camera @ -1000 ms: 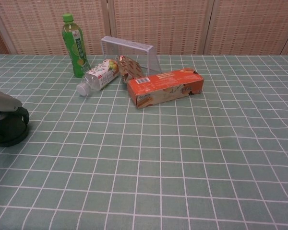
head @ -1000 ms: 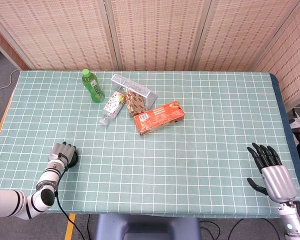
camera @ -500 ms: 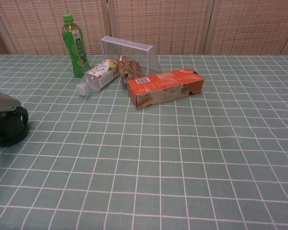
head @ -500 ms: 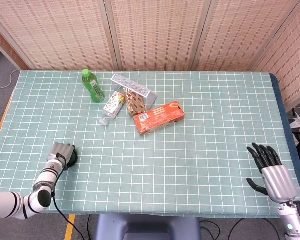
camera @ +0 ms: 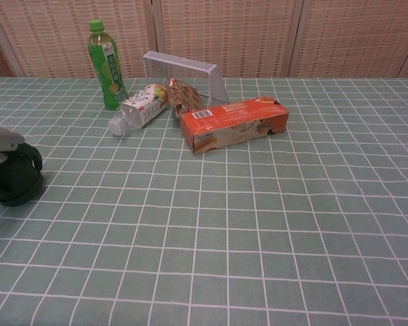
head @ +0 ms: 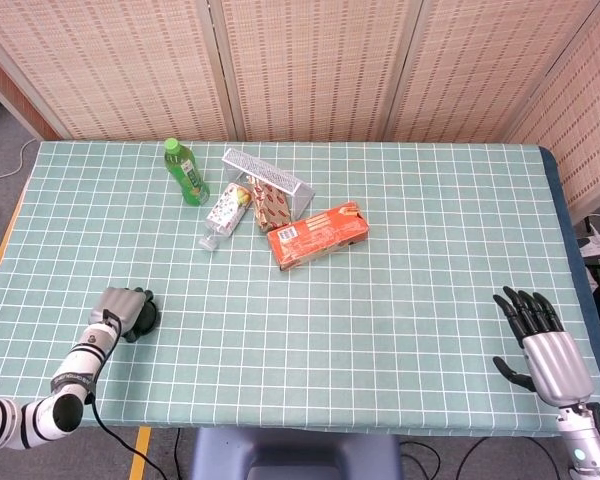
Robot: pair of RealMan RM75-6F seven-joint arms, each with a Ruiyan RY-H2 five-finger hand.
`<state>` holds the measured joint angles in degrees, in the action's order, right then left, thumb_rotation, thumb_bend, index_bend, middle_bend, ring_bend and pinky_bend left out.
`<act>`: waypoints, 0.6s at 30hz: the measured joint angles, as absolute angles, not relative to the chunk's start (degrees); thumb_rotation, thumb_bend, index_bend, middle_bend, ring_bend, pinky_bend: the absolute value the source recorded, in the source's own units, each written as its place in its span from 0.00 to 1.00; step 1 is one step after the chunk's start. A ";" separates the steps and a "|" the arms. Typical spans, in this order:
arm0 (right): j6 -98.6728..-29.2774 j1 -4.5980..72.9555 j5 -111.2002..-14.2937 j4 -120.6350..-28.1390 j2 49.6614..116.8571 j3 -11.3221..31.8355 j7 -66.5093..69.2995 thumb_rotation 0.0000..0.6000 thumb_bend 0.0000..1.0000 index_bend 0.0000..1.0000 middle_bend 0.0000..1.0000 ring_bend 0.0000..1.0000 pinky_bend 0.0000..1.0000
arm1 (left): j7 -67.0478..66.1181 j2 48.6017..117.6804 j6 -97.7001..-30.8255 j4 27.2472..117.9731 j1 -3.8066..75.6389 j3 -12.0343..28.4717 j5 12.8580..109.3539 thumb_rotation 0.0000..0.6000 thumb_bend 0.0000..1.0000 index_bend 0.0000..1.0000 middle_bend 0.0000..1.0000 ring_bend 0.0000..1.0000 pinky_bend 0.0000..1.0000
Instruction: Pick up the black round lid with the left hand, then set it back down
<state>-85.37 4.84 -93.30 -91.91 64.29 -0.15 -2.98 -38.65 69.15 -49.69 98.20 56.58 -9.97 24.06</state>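
The black round lid [head: 146, 319] [camera: 15, 185] lies near the table's front left edge. My left hand [head: 121, 306] [camera: 3, 140] sits on top of it, with dark fingers [camera: 34, 155] curled over its rim and holding it. The lid's underside looks to be on or just above the cloth; I cannot tell which. My right hand [head: 539, 338] hovers at the front right corner with its fingers spread and nothing in it, showing only in the head view.
At the back left stand a green bottle [head: 185, 173], a lying clear bottle [head: 223, 212], a snack packet [head: 271, 207], a metal mesh rack [head: 267, 176] and an orange box [head: 318, 234]. A checked green cloth [head: 400, 290] covers the table.
My left forearm has swung leftward and the hand has shifted slightly left over the lid. The lid stays in nearly the same spot. The right hand has not moved.
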 measured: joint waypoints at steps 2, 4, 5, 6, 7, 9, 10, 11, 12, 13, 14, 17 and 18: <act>-85.39 4.83 -93.35 -91.89 64.22 -0.18 -2.94 1.00 0.17 0.00 0.00 0.00 0.00 | -37.34 68.82 -49.37 98.05 55.94 -9.51 25.45 1.00 0.41 0.58 0.58 0.60 0.87; -85.45 4.79 -93.36 -91.88 64.16 -0.18 -2.99 1.00 0.17 0.00 0.00 0.00 0.00 | -35.88 68.52 -49.17 98.03 55.39 -8.92 26.32 1.00 0.42 0.58 0.58 0.61 0.88; -85.50 4.77 -93.34 -91.88 64.15 -0.16 -3.00 1.00 0.17 0.00 0.00 0.00 0.00 | -34.52 68.30 -49.11 98.05 54.92 -8.34 26.92 1.00 0.42 0.58 0.59 0.62 0.89; -85.55 4.75 -93.32 -91.88 64.14 -0.14 -3.01 1.00 0.17 0.00 0.00 0.00 0.00 | -33.26 68.17 -49.19 98.02 54.46 -7.80 27.57 1.00 0.42 0.59 0.60 0.63 0.90; -85.58 4.73 -93.31 -91.88 64.12 -0.13 -3.07 1.00 0.17 0.00 0.00 0.00 0.00 | -31.80 68.04 -49.35 97.96 53.91 -7.20 28.39 1.00 0.42 0.59 0.60 0.64 0.91; -85.62 4.70 -93.29 -91.86 64.12 -0.10 -3.24 1.00 0.17 0.00 0.00 0.00 0.00 | -27.53 67.77 -49.59 97.72 52.39 -5.59 30.67 1.00 0.42 0.60 0.61 0.64 0.92; -85.68 4.67 -93.22 -91.84 64.14 -0.05 -3.39 1.00 0.17 0.00 0.00 0.00 0.00 | -25.31 67.60 -49.51 97.63 51.70 -4.81 31.58 1.00 0.42 0.61 0.61 0.64 0.92; -85.75 4.65 -93.15 -91.83 64.18 0.02 -3.54 1.00 0.17 0.00 0.00 0.00 0.00 | -21.99 67.30 -49.20 97.53 50.78 -3.67 32.78 1.00 0.42 0.61 0.61 0.65 0.93; -85.82 4.62 -93.07 -91.80 64.23 0.09 -3.74 1.00 0.17 0.00 0.00 0.00 0.00 | -19.27 67.01 -48.81 97.45 50.09 -2.76 33.64 1.00 0.42 0.62 0.62 0.66 0.94; -85.87 4.58 -92.99 -91.78 64.28 0.13 -3.98 1.00 0.17 0.00 0.00 0.00 0.00 | -16.41 66.67 -48.33 97.37 49.39 -1.80 34.45 1.00 0.42 0.63 0.63 0.67 0.95; -85.89 4.53 -92.92 -91.80 64.32 0.14 -4.19 1.00 0.17 0.00 0.00 0.00 0.00 | -13.48 66.32 -47.78 97.30 48.70 -0.80 35.23 1.00 0.42 0.63 0.63 0.68 0.96; -85.86 4.51 -92.95 -91.88 64.30 0.09 -4.19 1.00 0.17 0.00 0.00 0.00 0.00 | -3.95 64.99 -45.58 97.00 46.20 2.92 38.00 1.00 0.42 0.65 0.66 0.70 0.98; -85.82 4.52 -93.01 -91.91 64.28 0.05 -4.17 1.00 0.17 0.00 0.00 0.00 0.00 | -1.94 64.65 -44.94 96.93 45.60 3.87 38.62 1.00 0.42 0.65 0.66 0.70 0.98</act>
<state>-85.82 4.52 -93.01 -91.91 64.28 0.05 -4.17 -1.94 64.65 -44.94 96.93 45.60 3.87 38.62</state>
